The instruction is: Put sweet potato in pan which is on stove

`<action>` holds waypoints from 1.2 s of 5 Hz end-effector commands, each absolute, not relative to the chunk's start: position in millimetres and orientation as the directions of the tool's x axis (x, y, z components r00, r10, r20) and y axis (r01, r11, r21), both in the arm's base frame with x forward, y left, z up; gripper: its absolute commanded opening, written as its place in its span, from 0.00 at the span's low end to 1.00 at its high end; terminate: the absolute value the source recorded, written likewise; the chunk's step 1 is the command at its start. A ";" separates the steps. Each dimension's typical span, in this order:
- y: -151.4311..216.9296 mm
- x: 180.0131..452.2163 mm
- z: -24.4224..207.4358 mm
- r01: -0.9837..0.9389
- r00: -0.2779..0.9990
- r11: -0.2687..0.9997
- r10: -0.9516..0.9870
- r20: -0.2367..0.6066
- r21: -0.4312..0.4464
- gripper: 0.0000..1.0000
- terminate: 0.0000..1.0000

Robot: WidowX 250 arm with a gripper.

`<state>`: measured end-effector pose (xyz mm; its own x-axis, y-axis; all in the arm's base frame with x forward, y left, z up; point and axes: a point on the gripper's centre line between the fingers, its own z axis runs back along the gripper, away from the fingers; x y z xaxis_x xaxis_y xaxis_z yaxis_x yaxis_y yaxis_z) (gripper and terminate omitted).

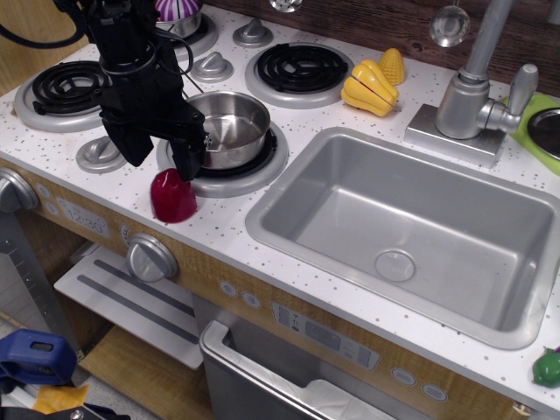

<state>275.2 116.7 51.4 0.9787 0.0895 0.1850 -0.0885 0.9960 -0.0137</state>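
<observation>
The sweet potato, a glossy magenta-red chunk, stands on the white speckled stove near its front edge. It sits just in front of the burner that holds the shiny steel pan. The pan looks empty. My black gripper hangs right above and slightly behind the sweet potato. Its fingers are spread apart with nothing between them. The right finger is close to the pan's left rim. The arm hides part of the burner and the pan's left side.
A grey sink basin lies to the right, with a faucet behind it. A yellow toy vegetable lies behind the sink. A steel pot with a purple toy stands on the back burner. Grey knobs sit between the burners.
</observation>
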 end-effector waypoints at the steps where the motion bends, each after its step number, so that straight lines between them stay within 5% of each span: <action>1: 116.7 275.2 51.4 -0.088 0.979 0.996 0.089 0.185 -0.014 1.00 0.00; 5: 134.0 275.5 8.4 -0.057 0.956 0.991 0.089 0.279 -0.120 1.00 0.00; 6: 131.9 275.3 9.8 -0.074 0.951 0.992 0.101 0.291 -0.102 0.00 0.00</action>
